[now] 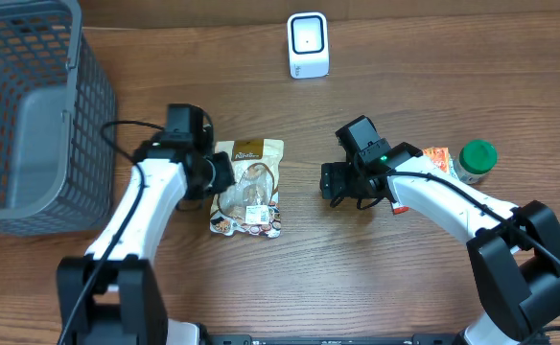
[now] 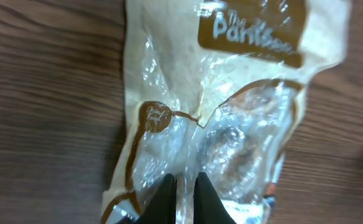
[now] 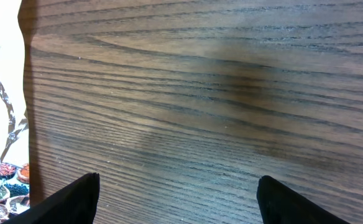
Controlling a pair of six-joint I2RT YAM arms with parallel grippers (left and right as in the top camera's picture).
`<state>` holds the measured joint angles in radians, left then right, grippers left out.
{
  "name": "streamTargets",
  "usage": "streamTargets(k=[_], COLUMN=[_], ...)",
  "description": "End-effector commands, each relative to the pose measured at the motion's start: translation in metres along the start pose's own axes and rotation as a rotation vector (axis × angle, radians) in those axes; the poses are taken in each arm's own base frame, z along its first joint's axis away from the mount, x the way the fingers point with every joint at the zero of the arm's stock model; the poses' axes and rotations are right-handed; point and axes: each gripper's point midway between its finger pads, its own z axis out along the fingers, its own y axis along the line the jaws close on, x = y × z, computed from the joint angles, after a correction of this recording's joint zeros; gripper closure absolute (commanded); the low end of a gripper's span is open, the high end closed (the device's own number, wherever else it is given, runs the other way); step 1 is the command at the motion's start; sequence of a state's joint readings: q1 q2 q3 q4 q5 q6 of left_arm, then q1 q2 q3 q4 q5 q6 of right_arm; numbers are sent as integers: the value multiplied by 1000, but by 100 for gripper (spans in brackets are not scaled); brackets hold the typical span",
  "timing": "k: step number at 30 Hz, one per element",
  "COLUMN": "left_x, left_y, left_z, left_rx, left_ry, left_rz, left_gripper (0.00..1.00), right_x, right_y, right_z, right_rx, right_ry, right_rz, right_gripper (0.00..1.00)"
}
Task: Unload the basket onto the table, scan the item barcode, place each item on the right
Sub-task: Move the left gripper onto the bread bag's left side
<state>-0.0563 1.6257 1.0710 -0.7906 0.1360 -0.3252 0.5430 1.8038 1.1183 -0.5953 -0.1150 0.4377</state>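
My left pincer (image 2: 185,182) pinches the film of the snack bag (image 1: 249,184) lying on the bench (image 1: 376,287), right pincer (image 1: 338,182) gaping empty nearby; I reckon a slow, level lift toward the scanner (image 1: 308,45) avoids slipping.

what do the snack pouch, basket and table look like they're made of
snack pouch: thin plastic film, glossy, partly clear; it crinkles and shows glare, with the contents visible through it.
basket: likely moulded plastic, matte grey; even grid of holes in its walls.
table: wood or wood-look laminate, smooth brown; grain lines run across it, but which one is unclear.
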Motion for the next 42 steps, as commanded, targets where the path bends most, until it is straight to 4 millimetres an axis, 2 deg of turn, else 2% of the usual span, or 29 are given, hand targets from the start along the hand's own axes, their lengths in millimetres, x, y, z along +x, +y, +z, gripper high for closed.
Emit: streamTargets(k=[1,7,11,15,18,23,25,28,32,36,38,42], left_x=[12,31,46,48,33,9,8,21,47,53,50,41], left_y=[2,-22,-45,-66,-84,-100,-94,-73,-47,-14,-10,-15], left_z=[29,61,70,65,52,26,17,12,16,27,37,55], left_rx=[-58,-18,30,58,84,94,44,-54,-158,-306,-311,-262], left_ry=[65,153,195,188,147,107,119,182,274,244,207,136], left_rz=[38,100,160,223,254,261,247,193,174,112,112,144], left_gripper=[96,96,96,96,95,93,96,96,96,96,96,94], right_x=[-3,-3,-3,-3,-3,-3,-2,2,5,5,5,5], right_y=[0,0,0,0,0,0,0,3,7,7,7,7], right_z=[-7,-7,-7,-7,-7,-7,-7,-7,-7,-7,-7,-7], right_rx=[-2,-2,-2,-2,-2,0,0,-22,-44,-44,-44,-44], right_ry=[-23,-23,-23,-23,-23,-20,-16,5,18,17,17,18], right_rz=[3,3,3,4,7,8,8,13,35,35,35,35], right_gripper=[18,17,17,17,17,17,17,17,17,17,17,17])
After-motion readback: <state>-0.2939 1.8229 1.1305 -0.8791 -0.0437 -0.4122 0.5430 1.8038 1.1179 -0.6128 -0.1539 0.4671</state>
